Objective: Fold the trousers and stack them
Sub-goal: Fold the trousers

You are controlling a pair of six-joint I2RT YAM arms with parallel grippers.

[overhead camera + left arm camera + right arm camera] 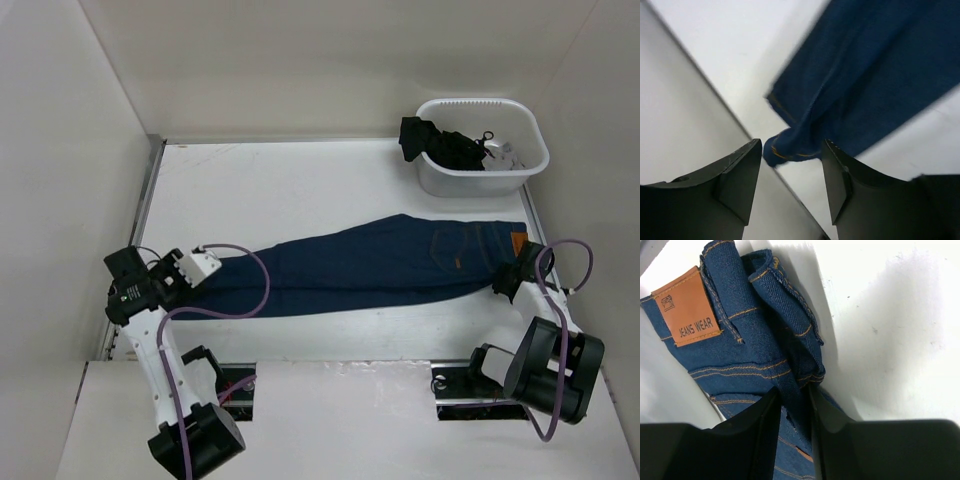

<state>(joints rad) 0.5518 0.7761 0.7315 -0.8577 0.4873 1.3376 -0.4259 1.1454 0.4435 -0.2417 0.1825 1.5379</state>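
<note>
right fingers clenched on the waistband of the trousers, which lie across the worktop along a 3-to-9 o'clock line; left fingers spread apart, empty, hem just ahead at their 12 o'clock.

One camera sits high at the near side and looks down on the whole desk. Each wrist camera looks past its own jaws from very close: the left one at the leg ends of the trousers, the right one at their waist. The high camera sees both.
</note>
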